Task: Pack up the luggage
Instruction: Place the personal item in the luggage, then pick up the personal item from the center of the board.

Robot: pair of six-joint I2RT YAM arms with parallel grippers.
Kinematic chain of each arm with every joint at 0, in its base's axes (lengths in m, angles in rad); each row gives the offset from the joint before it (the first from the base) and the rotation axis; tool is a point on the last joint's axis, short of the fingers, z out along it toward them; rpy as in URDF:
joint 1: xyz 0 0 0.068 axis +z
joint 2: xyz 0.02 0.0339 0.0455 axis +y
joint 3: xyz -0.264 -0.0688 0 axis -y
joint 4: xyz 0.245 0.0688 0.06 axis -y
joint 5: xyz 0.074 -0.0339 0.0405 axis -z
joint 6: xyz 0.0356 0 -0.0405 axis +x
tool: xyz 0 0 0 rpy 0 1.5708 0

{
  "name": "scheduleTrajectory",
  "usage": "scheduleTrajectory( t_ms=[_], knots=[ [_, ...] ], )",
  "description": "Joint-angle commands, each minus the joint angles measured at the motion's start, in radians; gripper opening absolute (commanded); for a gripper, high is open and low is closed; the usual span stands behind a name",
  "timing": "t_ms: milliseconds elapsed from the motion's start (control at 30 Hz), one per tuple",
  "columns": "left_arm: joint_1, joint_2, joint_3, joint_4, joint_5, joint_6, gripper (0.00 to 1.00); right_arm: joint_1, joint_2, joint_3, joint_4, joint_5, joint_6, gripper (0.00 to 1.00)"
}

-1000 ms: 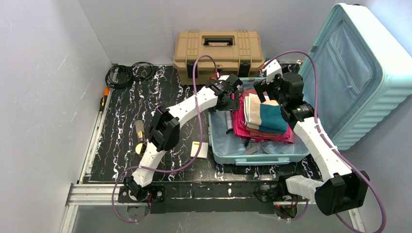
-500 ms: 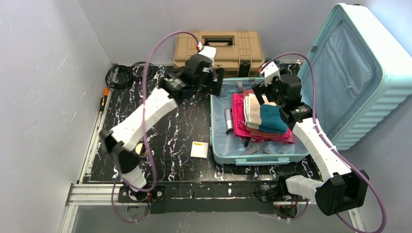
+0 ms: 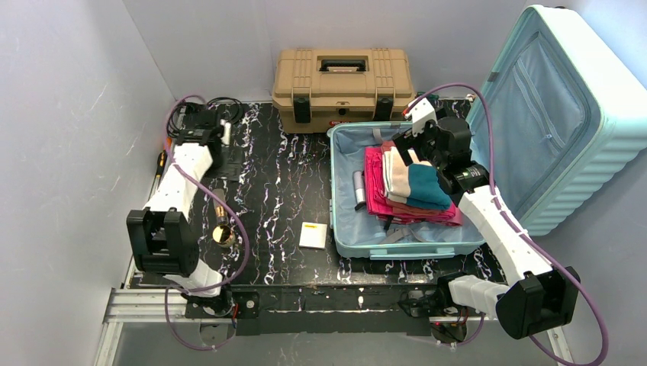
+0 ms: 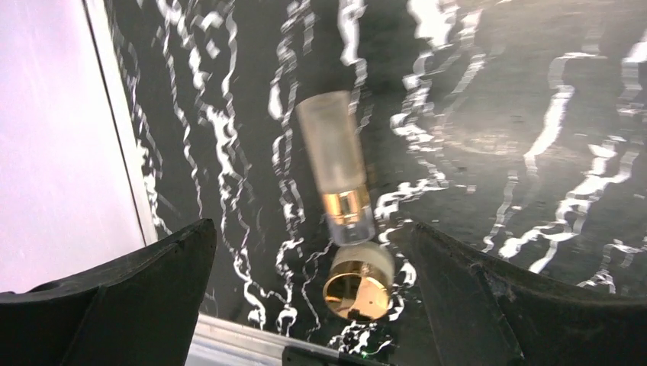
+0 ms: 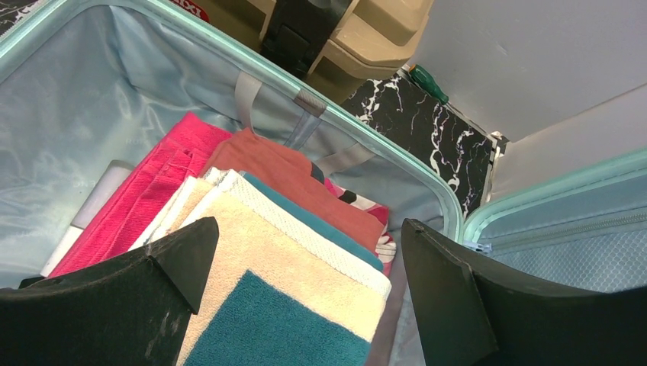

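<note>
Swung away from the luggage [image 3: 412,248], the left hand [image 4: 305,232] now hangs spread and empty over a frosted bottle [image 4: 333,156] lying on the tabletop [image 4: 534,114]. The right hand [image 5: 307,229] gapes, holding nothing, above folded towels [image 5: 305,297] inside the open luggage, at the tabletop's right.

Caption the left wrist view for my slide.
Open left gripper above a frosted, gold-banded bottle and a gold-topped jar on the black marbled table.

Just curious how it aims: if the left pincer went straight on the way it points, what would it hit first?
The left pincer would likely meet the bottle lying on the table; depth is unclear.
</note>
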Motion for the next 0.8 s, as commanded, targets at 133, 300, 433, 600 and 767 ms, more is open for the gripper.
scheduleTrajectory(
  t_ms=[133,300,433,600,767],
  knots=[
    [0.254,0.105,-0.07,-0.006,0.151,-0.016,0.98,0.008,-0.027,0.005,0.037,-0.003,-0.009,0.98],
    [0.27,0.192,-0.106,0.045,0.217,-0.078,0.98,0.01,-0.028,0.004,0.036,-0.004,-0.011,0.98],
    [0.27,0.236,-0.125,0.094,0.251,-0.107,0.97,0.01,-0.026,0.003,0.036,-0.004,-0.015,0.98],
    [0.271,0.283,-0.139,0.142,0.229,-0.117,0.86,0.01,-0.029,0.003,0.033,-0.009,-0.015,0.98],
    [0.27,0.312,-0.161,0.18,0.244,-0.134,0.78,0.01,-0.027,0.004,0.031,-0.011,-0.015,0.98]
  ],
)
